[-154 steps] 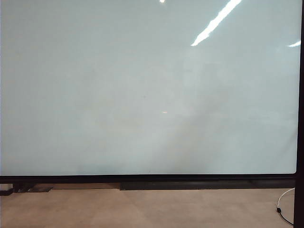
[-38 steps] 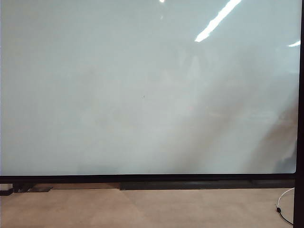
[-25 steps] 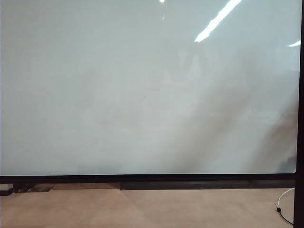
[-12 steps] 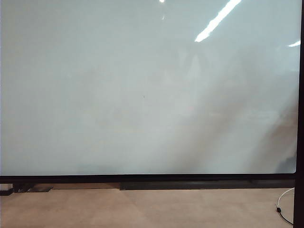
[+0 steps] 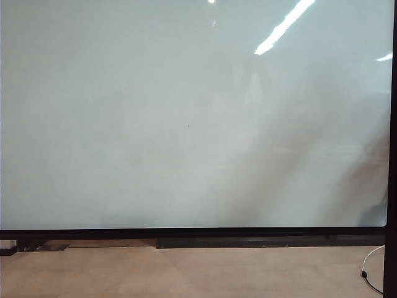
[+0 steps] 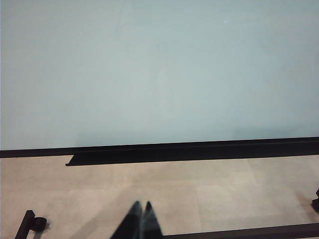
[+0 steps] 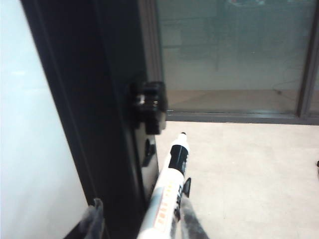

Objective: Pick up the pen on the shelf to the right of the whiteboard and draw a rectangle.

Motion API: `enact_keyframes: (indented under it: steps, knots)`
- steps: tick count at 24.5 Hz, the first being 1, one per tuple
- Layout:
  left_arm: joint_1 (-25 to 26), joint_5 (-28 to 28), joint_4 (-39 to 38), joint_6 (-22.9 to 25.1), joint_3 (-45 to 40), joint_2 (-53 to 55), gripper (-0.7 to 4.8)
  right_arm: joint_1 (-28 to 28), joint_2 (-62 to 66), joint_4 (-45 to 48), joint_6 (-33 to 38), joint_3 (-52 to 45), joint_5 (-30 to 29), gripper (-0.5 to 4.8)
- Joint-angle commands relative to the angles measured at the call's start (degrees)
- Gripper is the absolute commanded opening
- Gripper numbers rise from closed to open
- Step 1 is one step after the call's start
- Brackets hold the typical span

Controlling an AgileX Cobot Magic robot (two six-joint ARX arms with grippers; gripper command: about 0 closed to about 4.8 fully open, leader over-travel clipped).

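Pen (image 7: 168, 191) is sitting between the right gripper (image 7: 142, 221) fingers, tip pointing away, just beside the whiteboard (image 5: 186, 124) black side frame and a black clip (image 7: 151, 106). Fingers are part open, not clamped on its barrel. Left gripper (image 6: 140, 221) is hanging over the floor (image 6: 199, 189) facing the board, tips pressed together. Board is showing no drawing.

Whiteboard (image 5: 186, 112): my exterior view cuts it off at the top and left.
Left gripper (image 6: 140, 221): I see only two dark fingertips, pressed together; the rest is out of frame.
Right gripper (image 7: 139, 221): blurred fingers, mostly below the frame.
Pen (image 7: 168, 191): its rear end is cut off; I can't confirm firm contact on both sides.
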Motion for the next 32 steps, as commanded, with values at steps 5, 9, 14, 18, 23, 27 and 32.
enact_keyframes:
  steps: [5, 9, 14, 18, 23, 27, 32]
  knots:
    - [0.0, 0.1, 0.3, 0.0, 0.2, 0.0, -0.05, -0.1, -0.2, 0.7, 0.1, 0.2, -0.3, 1.97]
    - [0.0, 0.1, 0.3, 0.0, 0.2, 0.0, -0.05, -0.1, -0.2, 0.7, 0.1, 0.2, -0.1, 1.54]
    - [0.0, 0.1, 0.3, 0.0, 0.2, 0.0, -0.05, -0.1, -0.2, 0.7, 0.1, 0.2, -0.1, 1.44]
    - [0.0, 0.1, 0.3, 0.0, 0.2, 0.0, -0.05, -0.1, -0.2, 0.7, 0.0, 0.2, -0.1, 1.44]
    - [0.0, 0.1, 0.3, 0.0, 0.2, 0.0, -0.05, -0.1, -0.2, 0.7, -0.3, 0.2, 0.0, 1.43]
    - [0.0, 0.1, 0.3, 0.0, 0.2, 0.0, -0.05, -0.1, -0.1, 0.7, -0.3, 0.2, 0.7, 1.43]
    - [0.0, 0.1, 0.3, 0.0, 0.2, 0.0, -0.05, -0.1, -0.1, 0.7, -0.3, 0.2, 1.2, 1.04]
